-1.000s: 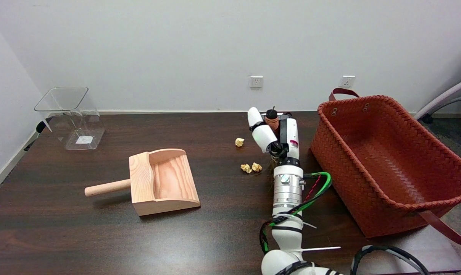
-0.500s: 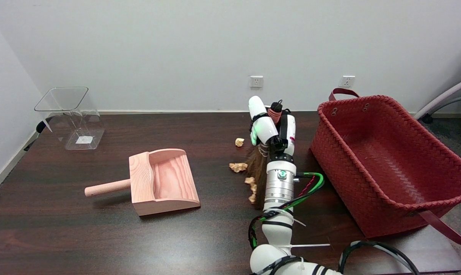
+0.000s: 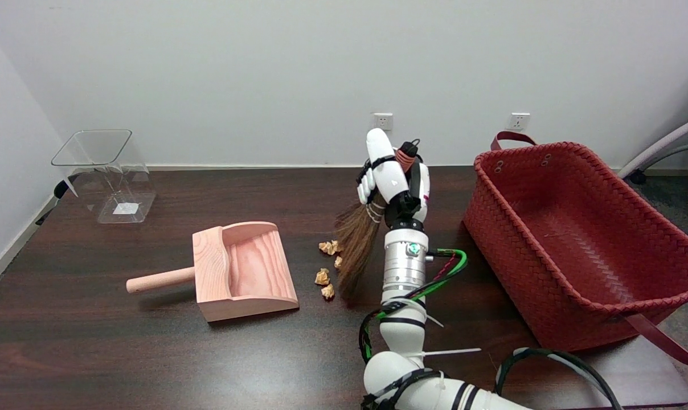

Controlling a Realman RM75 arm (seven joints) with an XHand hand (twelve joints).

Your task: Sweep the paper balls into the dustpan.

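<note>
I am mid-sweep, I judge, with the paper balls not yet in the dustpan. Nearest me my right arm (image 3: 404, 273) rises from the lower edge, forearm upright. Just left of it the brush (image 3: 352, 247) slants down, its bristles fanned toward the table (image 3: 93, 341). The paper balls (image 3: 327, 267) lie in a loose cluster at the bristle tips, near the open mouth of the dustpan (image 3: 244, 270) but apart from it; the pan's handle points left. Above, my right hand (image 3: 392, 179) wraps the brush's bound handle, fingers closed round it, wrist tipped left. The next stroke, I think, calls for a low, leftward push, steering the lowest ball up into the mouth. Farther right stands a red basket (image 3: 577, 239); far left, a clear bin (image 3: 105, 171).
</note>
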